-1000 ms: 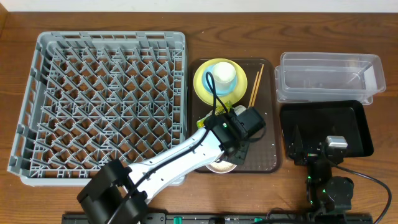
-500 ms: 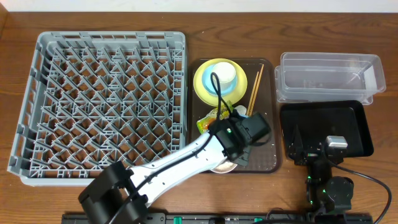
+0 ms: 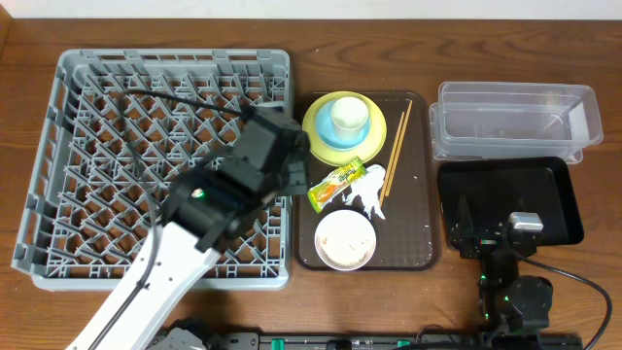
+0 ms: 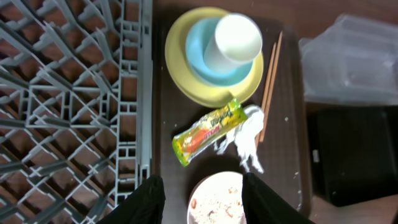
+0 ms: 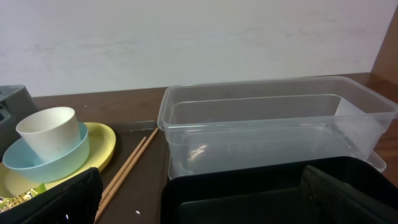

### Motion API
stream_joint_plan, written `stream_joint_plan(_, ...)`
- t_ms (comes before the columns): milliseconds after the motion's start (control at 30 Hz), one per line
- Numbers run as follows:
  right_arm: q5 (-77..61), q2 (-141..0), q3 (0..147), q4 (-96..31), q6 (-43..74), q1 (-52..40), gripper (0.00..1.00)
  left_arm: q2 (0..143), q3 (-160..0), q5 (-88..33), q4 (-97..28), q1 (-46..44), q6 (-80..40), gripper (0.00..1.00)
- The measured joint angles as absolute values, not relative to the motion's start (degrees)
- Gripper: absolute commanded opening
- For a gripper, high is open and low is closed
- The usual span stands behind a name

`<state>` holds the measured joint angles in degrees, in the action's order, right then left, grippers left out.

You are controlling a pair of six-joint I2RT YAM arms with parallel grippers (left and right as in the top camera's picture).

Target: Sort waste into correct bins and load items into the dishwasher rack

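My left gripper (image 3: 282,156) is open and empty, high over the right edge of the grey dishwasher rack (image 3: 146,126); its fingers (image 4: 202,205) frame the small white bowl (image 4: 217,199) of beige crumbs (image 3: 345,240). The green-and-yellow wrapper (image 3: 337,183) and white tissue (image 3: 367,199) lie mid-tray. The cream cup (image 3: 350,117) stands in the light blue bowl (image 3: 335,136) on the yellow plate (image 3: 316,131). The chopsticks (image 3: 397,141) lie beside it. My right gripper (image 3: 501,233) is open and empty (image 5: 205,199) at the black tray's (image 3: 554,194) front. The clear tub (image 3: 515,122) is behind.
All dishes and waste sit on the brown serving tray (image 3: 418,233) between the rack and the two bins. The clear tub (image 5: 273,124) holds nothing, and no waste shows in the black tray (image 5: 249,193). A wall runs behind the table.
My left arm has lifted off the brown tray and swung left over the rack's right side. The wrapper, tissue and small white bowl are now uncovered. The right arm has not moved.
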<state>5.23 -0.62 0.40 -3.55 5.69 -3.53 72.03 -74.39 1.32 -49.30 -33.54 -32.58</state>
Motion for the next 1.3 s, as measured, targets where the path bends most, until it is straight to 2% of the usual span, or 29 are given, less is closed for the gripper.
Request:
stream_joint_plan(200,5.23,-0.62,0.40,-3.53,5.69,-3.53,0.99,74.89,-82.06,-2.72,-53.98,-29.58,-32.12,0.42)
stream_joint_plan(367,5.21,-0.64,0.40,-3.55,5.69,-3.53,0.99,83.83,-98.10,-4.51,-59.77,-28.23,-30.17,0.34)
stream_joint_plan(467,5.23,-0.62,0.40,-3.57,5.69,-3.53,0.99,90.32,-106.85,-5.10,-62.26,-28.64,-28.49,0.19)
stream_joint_plan(500,5.23,-0.62,0.40,-3.55,5.69,-3.53,0.99,92.25,-108.51,-5.23,-62.19,-28.91,-27.94,0.10)
stream_joint_plan(567,5.23,-0.62,0.40,-3.55,5.69,-3.53,0.99,95.96,-110.02,-5.45,-61.71,-29.67,-27.03,0.06)
stream_joint_plan(700,5.21,-0.62,0.40,-3.57,5.69,-3.53,0.99,103.90,-110.17,-5.61,-60.42,-32.40,-26.50,0.08)
stream_joint_plan(833,5.23,-0.62,0.40,-3.55,5.69,-3.53,0.99,112.31,-110.17,-5.32,-56.64,-35.27,-24.97,0.26)
stream_joint_plan(1033,5.23,-0.62,0.40,-3.55,5.69,-3.53,0.99,119.96,-110.17,-2.48,-51.59,-37.04,-23.86,0.28)
stream_joint_plan(1300,5.21,-0.62,0.40,-3.57,5.69,-3.53,0.99,123.48,-110.17,-0.51,-44.84,-36.86,-21.17,0.28)
